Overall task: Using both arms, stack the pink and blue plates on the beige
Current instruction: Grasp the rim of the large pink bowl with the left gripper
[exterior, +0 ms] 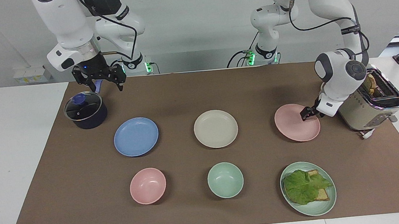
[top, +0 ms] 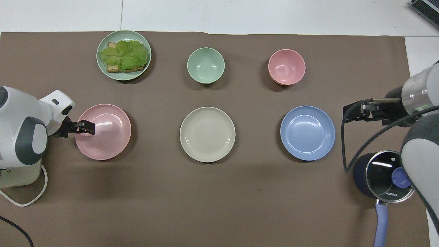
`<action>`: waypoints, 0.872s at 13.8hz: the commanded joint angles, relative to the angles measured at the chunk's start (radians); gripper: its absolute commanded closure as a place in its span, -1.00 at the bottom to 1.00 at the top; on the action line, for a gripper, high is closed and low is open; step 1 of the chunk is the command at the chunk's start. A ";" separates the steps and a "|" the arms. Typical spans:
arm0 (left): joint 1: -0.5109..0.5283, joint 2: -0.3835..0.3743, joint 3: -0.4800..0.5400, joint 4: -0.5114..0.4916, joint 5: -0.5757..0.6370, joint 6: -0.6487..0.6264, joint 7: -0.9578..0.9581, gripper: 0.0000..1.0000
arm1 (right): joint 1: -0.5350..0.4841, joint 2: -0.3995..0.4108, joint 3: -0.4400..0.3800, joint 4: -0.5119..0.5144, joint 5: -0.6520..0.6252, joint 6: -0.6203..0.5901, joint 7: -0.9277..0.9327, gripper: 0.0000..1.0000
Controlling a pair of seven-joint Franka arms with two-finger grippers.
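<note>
Three plates lie in a row on the brown mat. The beige plate [exterior: 215,128] [top: 207,134] is in the middle, with the blue plate [exterior: 136,136] [top: 307,132] toward the right arm's end. At the left arm's end lies the pink plate [exterior: 294,127] [top: 109,137]. My left gripper [exterior: 307,113] [top: 88,126] is low at the pink plate's rim, on the toaster's side, reaching in over the edge. My right gripper [exterior: 107,87] [top: 353,111] hangs open and empty over the mat beside the pot.
A dark pot with a glass lid [exterior: 85,110] stands at the right arm's end. A toaster [exterior: 368,106] holding bread stands at the left arm's end. Farther from the robots are a pink bowl [exterior: 148,185], a mint bowl [exterior: 225,179] and a green plate [exterior: 314,211] with lettuce and toast.
</note>
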 commanded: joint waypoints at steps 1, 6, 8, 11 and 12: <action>0.014 -0.011 -0.007 -0.013 0.006 0.014 0.004 0.68 | -0.012 -0.019 0.001 -0.024 0.025 0.010 -0.028 -1.00; 0.015 -0.008 -0.007 -0.001 0.006 0.002 0.003 1.00 | -0.015 -0.019 0.000 -0.024 0.025 0.010 -0.028 -1.00; 0.014 0.003 -0.007 0.027 0.006 -0.033 0.003 1.00 | -0.019 -0.019 0.000 -0.024 0.025 0.010 -0.030 -1.00; 0.011 0.012 -0.008 0.087 0.006 -0.121 0.004 1.00 | -0.019 -0.019 0.000 -0.024 0.025 0.010 -0.030 -1.00; 0.009 0.012 -0.010 0.102 0.006 -0.144 0.004 1.00 | -0.019 -0.019 0.000 -0.024 0.025 0.010 -0.030 -1.00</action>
